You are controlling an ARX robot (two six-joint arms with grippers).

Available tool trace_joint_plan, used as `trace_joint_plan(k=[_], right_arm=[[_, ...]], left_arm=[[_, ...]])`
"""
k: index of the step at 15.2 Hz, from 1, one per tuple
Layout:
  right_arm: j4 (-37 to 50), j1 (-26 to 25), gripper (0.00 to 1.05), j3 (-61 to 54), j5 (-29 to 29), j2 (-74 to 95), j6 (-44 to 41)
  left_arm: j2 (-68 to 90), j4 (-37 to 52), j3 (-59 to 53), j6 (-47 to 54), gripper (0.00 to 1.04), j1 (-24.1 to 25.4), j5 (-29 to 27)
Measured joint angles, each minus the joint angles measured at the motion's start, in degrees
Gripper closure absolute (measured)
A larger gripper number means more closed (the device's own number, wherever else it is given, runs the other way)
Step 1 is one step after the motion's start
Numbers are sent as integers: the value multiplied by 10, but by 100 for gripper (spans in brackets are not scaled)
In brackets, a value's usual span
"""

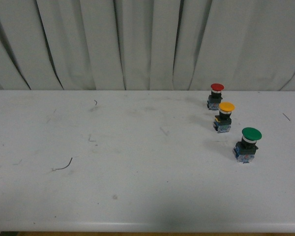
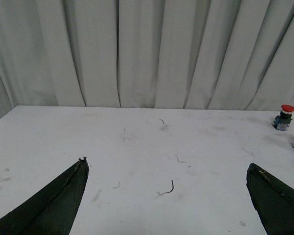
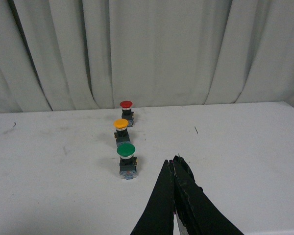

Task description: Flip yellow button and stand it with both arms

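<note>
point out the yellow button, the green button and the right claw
yellow button (image 1: 226, 106), front view, on its yellow cap
green button (image 1: 251, 133), front view, on its green cap
right claw (image 3: 173, 164), right wrist view, at the closed fingertips

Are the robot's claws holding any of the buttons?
No. The left gripper is open over bare table, and the right gripper is shut on nothing. The yellow button stands untouched.
</note>
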Motion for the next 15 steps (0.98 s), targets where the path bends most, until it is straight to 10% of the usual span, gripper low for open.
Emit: trace_joint_plan(k=[2, 10, 15], right_arm=[[0, 0, 102, 0, 0, 0, 0], [0, 0, 5, 0, 0, 0, 0], [0, 0, 6, 0, 0, 0, 0]], left_arm=[[0, 0, 0, 0, 7, 0, 0], [0, 0, 0, 0, 7, 0, 0], [0, 0, 0, 0, 7, 0, 0]])
